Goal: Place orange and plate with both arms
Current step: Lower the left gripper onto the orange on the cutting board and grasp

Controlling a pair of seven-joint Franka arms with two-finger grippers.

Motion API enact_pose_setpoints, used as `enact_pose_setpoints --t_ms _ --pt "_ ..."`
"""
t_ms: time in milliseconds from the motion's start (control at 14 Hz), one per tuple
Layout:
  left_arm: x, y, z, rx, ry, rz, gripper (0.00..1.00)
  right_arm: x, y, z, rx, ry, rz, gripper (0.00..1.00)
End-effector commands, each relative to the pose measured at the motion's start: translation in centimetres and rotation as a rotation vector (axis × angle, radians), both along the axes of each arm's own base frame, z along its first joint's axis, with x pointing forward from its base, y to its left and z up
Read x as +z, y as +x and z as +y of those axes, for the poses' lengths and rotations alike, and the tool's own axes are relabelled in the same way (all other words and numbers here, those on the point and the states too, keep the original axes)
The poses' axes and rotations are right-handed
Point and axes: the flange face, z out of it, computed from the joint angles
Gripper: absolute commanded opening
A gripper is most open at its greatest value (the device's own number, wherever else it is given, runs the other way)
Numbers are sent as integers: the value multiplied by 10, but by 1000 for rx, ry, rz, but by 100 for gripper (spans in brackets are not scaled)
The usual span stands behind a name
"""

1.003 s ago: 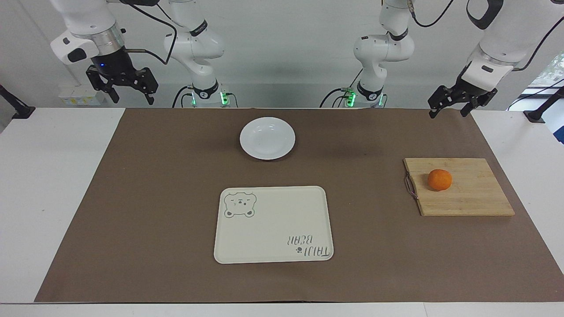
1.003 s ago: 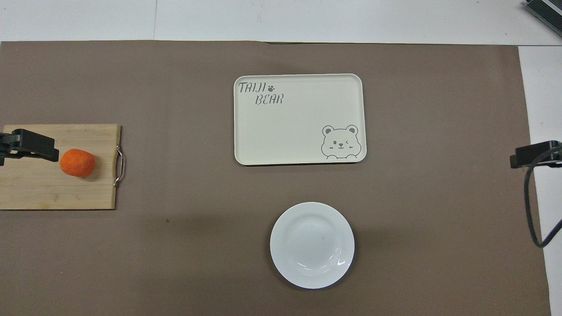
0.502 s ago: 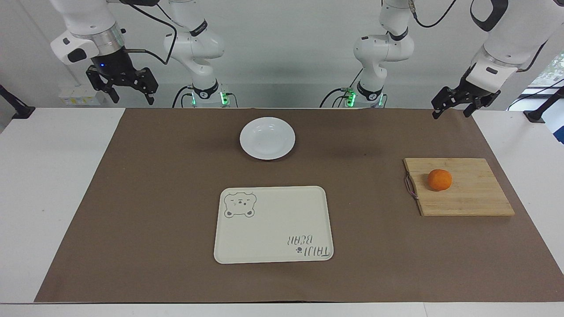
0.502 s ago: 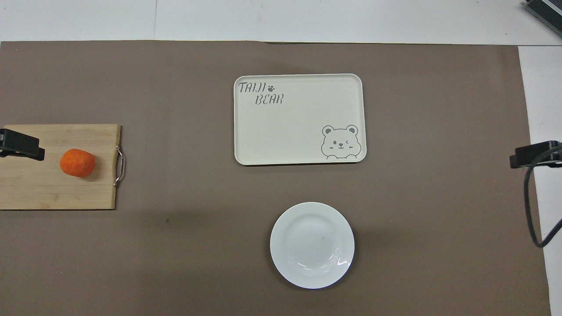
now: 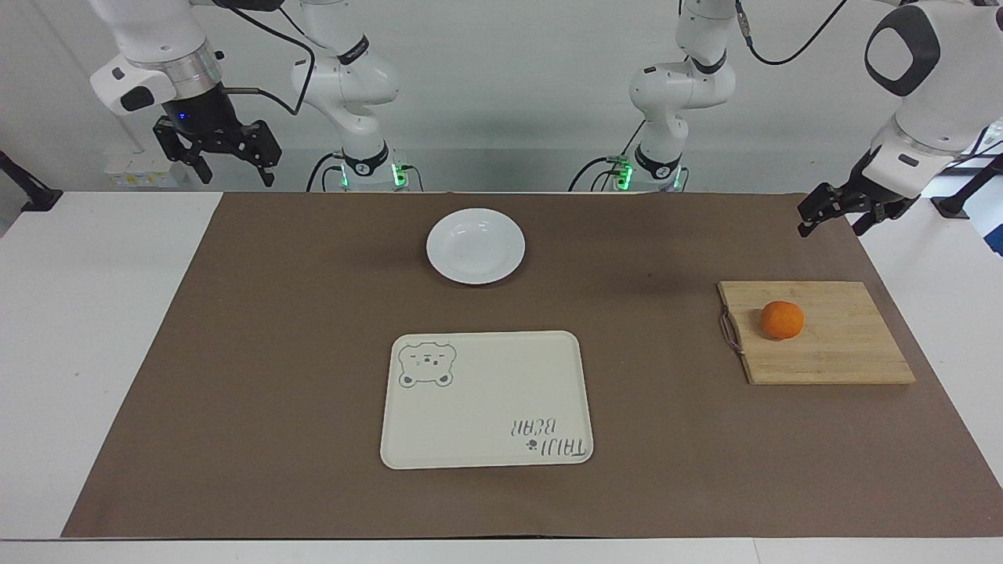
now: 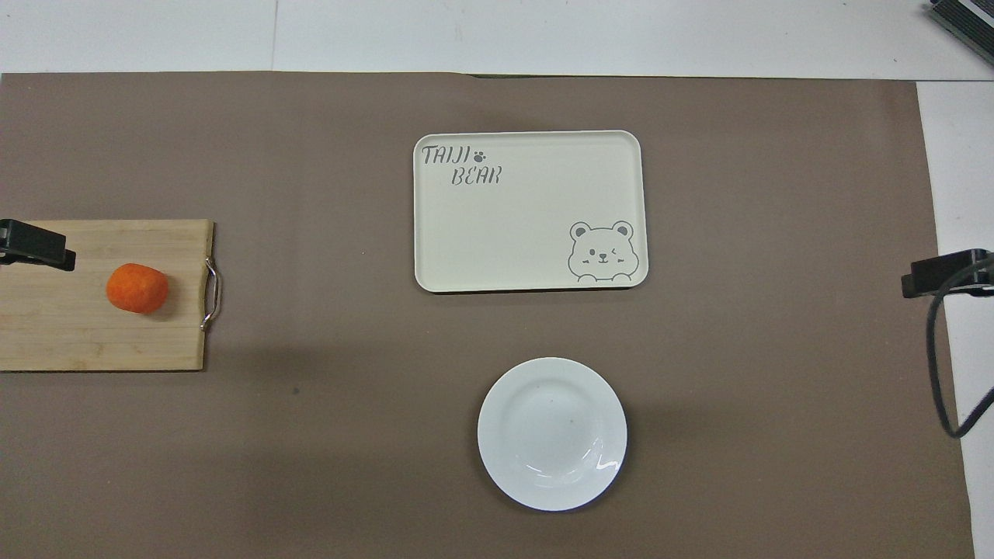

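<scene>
Jaws on both grippers stand spread apart and hold nothing. Those of the left gripper (image 5: 838, 218) hang in the air over the brown mat's edge at the left arm's end of the worktop, clear of the wooden cutting board (image 5: 831, 352); in the overhead view only a dark tip of it (image 6: 35, 245) shows over the board's corner. Those of the right gripper (image 5: 227, 166) hang high over the right arm's end of the worktop, where that arm waits.

The orange (image 5: 782, 320) sits on the cutting board, near the board's end with the small metal handle (image 6: 211, 293). The plate (image 5: 476, 245) lies bare on the brown mat (image 5: 274, 352), in the middle of the worktop's width and close to the robots. Farther from the robots than the plate lies 1 cream tray (image 5: 486, 399) with a bear print, apart from the plate and with nothing on it. The cutting board is well apart from both.
</scene>
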Motion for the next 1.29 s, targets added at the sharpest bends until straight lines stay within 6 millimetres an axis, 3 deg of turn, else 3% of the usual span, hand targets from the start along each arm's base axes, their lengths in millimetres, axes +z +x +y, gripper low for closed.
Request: enact_pose_setpoints --t_ms 0,143,287,717,932,1218 --pt "-14 -2 3 -10 -6 -22 100 0 -6 1 -24 2 4 100" --pt "-21 1 4 -19 -6 -21 100 0 -6 1 -24 2 4 100" --pt "-42 7 19 -25 -6 -20 100 0 -6 1 -24 2 4 100" --pt "-91 12 21 -48 -6 -16 100 0 -6 1 -24 2 4 100" --pt "-131 20 39 -57 -11 3 100 0 -6 1 -24 2 4 100" --pt "-165 15 37 -71 -8 -19 100 -1 -6 1 -24 2 6 100"
